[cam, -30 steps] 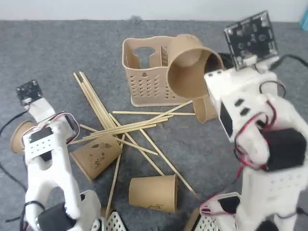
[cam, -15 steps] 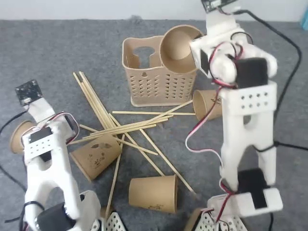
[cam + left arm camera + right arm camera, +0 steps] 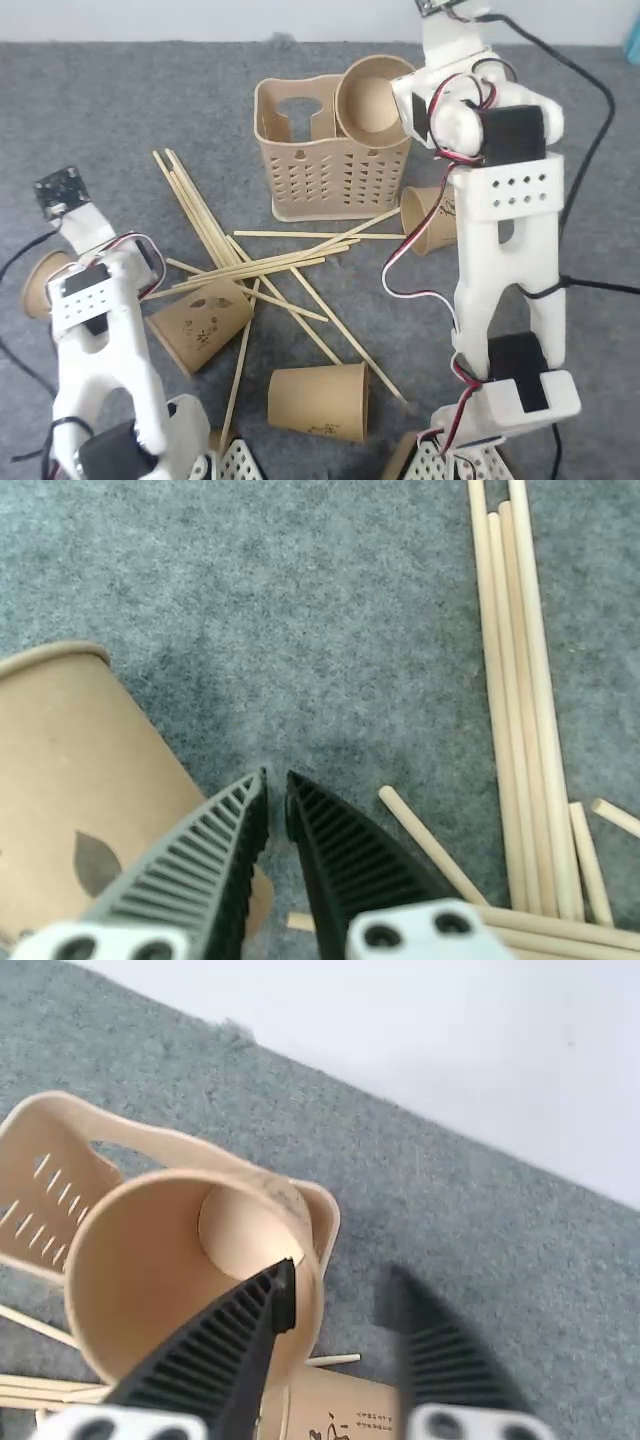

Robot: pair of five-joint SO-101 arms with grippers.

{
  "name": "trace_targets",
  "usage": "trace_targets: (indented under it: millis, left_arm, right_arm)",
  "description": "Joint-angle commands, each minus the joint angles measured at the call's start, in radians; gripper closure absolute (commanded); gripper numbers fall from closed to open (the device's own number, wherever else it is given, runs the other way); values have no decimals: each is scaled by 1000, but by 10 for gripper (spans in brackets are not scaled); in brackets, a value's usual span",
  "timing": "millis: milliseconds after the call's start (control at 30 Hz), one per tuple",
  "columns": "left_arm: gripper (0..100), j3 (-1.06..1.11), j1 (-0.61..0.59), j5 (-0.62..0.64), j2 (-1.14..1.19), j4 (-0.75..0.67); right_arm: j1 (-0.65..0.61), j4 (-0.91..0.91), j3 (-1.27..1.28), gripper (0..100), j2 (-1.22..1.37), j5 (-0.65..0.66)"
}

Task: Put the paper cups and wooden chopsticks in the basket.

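2 grippers inspected. Right gripper point(image 3: 340, 1276): fingers apart, 1 inside the mouth of the tilted cup point(image 3: 170, 1280) close to its rim, the other outside and clear of the cup wall; the gap is far wider than the wall, so nothing is clamped. The tilted cup leans at the right rear corner of the basket point(image 3: 320, 180), mouth turned up, lower part hidden behind the basket wall.

Left gripper point(image 3: 276, 777): fingers almost together with a thin slit at the tips, nothing between them. The tips hang over bare grey worktop point(image 3: 120, 100), just beside the left-edge cup point(image 3: 70, 780), which lies on its side.

Count:
- 1 basket, upright, rear centre of the worktop.
- 5 paper cups: the 2 above, the side cup point(image 3: 428, 222) just beside the basket's right front corner, the leaf cup point(image 3: 200, 325) left of centre, and the front cup point(image 3: 320, 400) near the front edge, all 3 on their sides.
- Wooden chopsticks point(image 3: 265, 265): more than 10, scattered and crossing mid-worktop. Overlaps prevent an exact count.
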Motion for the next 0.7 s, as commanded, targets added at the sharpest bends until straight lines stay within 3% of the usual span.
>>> trace_targets:
  millis: [0, 367, 533, 667]
  left_arm:
    - [970, -22, 0, 0, 3, -25]
    - [970, -22, 0, 0, 3, -25]
    - [970, -22, 0, 0, 3, -25]
    - [970, -22, 0, 0, 3, -25]
  right_arm:
    - [19, 5, -86, 737, -16, -72]
    - [-10, 383, -417, 764, -16, -112]
    - [-2, 377, -284, 998, -85, -112]
    - [-2, 375, -127, 969, -182, -114]
